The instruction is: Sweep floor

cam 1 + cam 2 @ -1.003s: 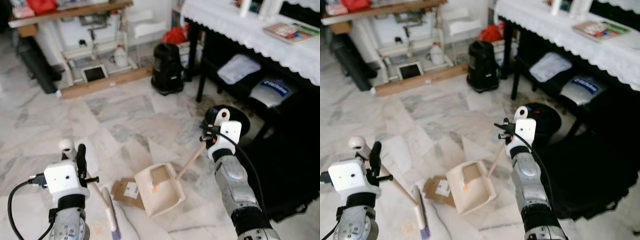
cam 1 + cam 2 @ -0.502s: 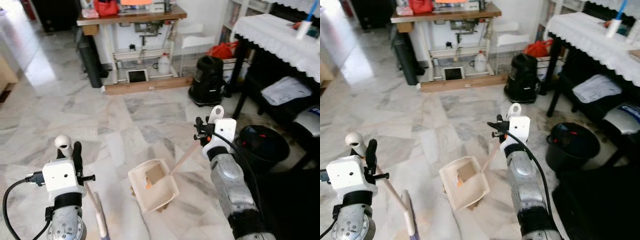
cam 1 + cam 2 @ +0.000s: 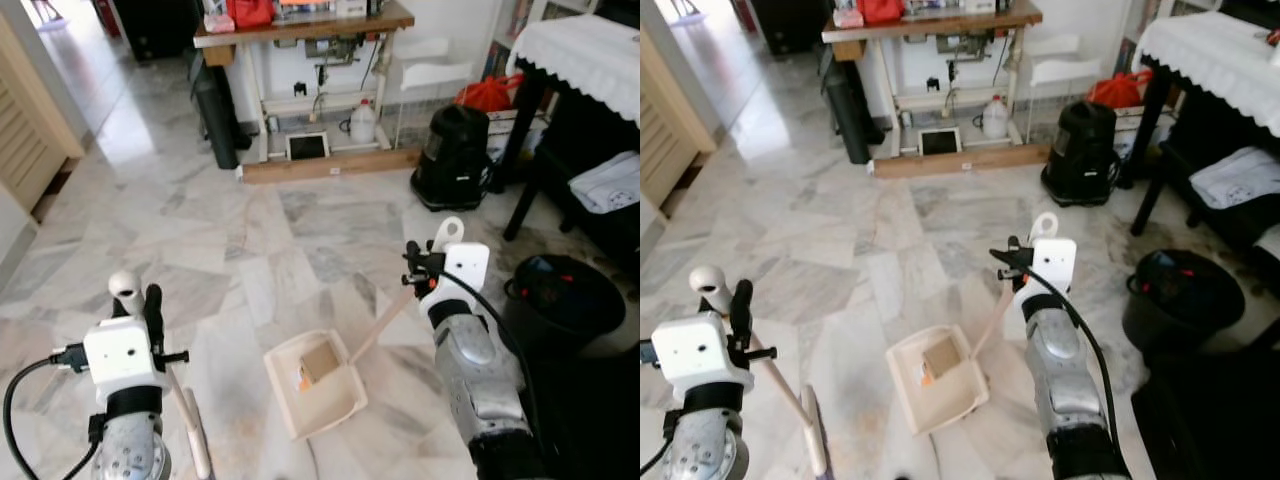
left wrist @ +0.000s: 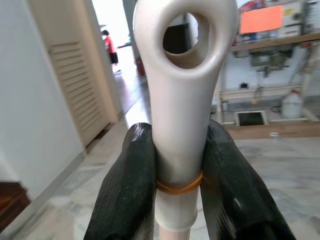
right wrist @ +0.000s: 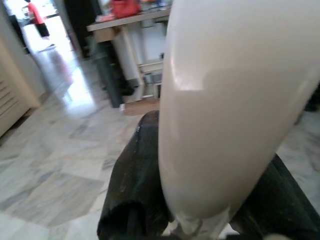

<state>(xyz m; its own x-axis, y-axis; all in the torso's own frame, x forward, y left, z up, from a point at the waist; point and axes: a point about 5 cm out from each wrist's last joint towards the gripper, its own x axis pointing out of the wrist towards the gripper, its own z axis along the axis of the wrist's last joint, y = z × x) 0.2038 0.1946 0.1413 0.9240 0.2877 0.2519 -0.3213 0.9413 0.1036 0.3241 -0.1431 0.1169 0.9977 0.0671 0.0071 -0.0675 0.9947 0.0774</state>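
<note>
On the marble floor [image 3: 200,230], my right gripper [image 3: 428,262] clamps the dustpan [image 3: 315,383] handle. My left gripper [image 4: 177,165] clamps the broom [image 3: 790,400] handle.

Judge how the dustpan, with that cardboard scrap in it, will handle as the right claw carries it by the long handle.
The dustpan looks like thin moulded plastic, so probably light and fairly stiff. Held by the right claw at the far end of its handle, it may swing or tilt. The cardboard scrap lies loose inside, so it could slide out.

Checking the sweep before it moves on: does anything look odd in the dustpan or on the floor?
Nothing spilled. The cream plastic dustpan, held by the right claw on its long handle, carries a brown cardboard scrap and a small orange bit. The left claw grips the cream broom handle.
</note>
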